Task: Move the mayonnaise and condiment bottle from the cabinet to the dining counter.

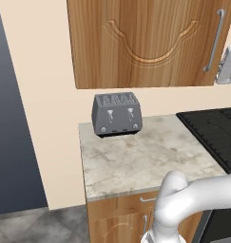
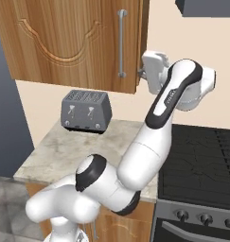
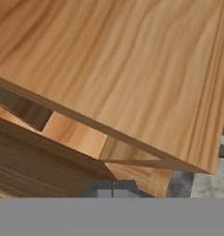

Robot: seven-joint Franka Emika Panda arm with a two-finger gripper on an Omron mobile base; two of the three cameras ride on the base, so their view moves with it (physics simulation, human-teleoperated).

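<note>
The wooden cabinet (image 1: 145,42) with its carved arched door hangs on the wall above the counter. Its long grey bar handle (image 1: 215,40) runs down the door's right side. My gripper (image 2: 143,72) is shut and sits just right of that handle (image 2: 120,42), at the door's lower right edge (image 2: 137,71). It also shows at the right edge of the left base view (image 1: 226,66). In the hand view the wooden door panel (image 3: 132,69) is very close, with wood boards behind its edge. The mayonnaise, the condiment bottle and the dining counter are out of view.
A grey toaster (image 1: 116,114) stands at the back of the small marble top (image 1: 145,156) under the cabinet. A black stove (image 2: 201,156) lies to the right of it. Low wood base cabinets (image 1: 117,213) are below, and a dark wall panel (image 1: 12,118) stands at far left.
</note>
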